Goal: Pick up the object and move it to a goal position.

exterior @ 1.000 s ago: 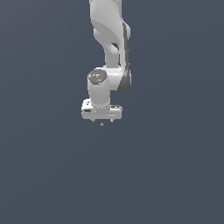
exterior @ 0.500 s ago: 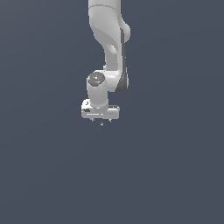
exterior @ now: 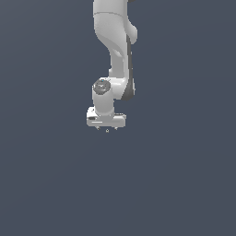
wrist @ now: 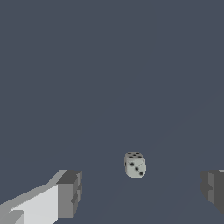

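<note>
While die [wrist: 134, 165] sits on floor between our fingers [wrist: 70, 192], nearer neither, gripper [wrist: 140, 190] spread wide, holding nothing. We judge step as approach: lower straight, centre die in gap, pads on 2 flat faces, then squeeze.

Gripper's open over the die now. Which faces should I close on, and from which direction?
Take the die by two opposite flat side faces, coming straight down from above. It is a small cube resting flat on the surface, lying between the open gripper's fingers, so probably only a slight centring is needed before closing.
</note>
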Controlling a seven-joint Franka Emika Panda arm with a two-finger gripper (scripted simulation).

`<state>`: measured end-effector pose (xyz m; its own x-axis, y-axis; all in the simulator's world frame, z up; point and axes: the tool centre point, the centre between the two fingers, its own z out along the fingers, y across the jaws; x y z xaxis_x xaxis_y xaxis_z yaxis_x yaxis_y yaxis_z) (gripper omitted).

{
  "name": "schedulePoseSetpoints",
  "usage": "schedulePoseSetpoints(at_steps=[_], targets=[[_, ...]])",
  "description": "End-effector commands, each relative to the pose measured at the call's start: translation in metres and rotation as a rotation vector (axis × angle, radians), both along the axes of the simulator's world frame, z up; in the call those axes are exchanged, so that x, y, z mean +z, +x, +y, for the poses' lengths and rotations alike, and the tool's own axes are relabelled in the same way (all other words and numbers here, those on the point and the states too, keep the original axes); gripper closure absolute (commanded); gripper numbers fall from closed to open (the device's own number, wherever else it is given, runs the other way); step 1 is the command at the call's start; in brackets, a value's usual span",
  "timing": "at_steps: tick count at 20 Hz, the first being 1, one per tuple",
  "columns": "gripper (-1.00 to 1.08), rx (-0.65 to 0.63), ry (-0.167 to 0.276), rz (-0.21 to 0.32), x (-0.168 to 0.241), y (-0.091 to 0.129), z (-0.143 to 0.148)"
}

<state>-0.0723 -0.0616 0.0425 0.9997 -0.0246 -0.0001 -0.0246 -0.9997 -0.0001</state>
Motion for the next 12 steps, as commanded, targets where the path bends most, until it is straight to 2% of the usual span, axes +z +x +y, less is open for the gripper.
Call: schedulePoseSetpoints(at_steps=[1, 10, 11, 12], targets=[[-0.92, 0.0, 0.0, 0.0, -0.012, -0.001, 0.0], [-0.92, 0.0, 0.0, 0.0, -0.034, -0.001, 0.0], [1.08, 0.0, 0.0, 0.0, -0.034, -0.001, 0.0], [1.08, 0.0, 0.0, 0.0, -0.034, -0.001, 0.0]])
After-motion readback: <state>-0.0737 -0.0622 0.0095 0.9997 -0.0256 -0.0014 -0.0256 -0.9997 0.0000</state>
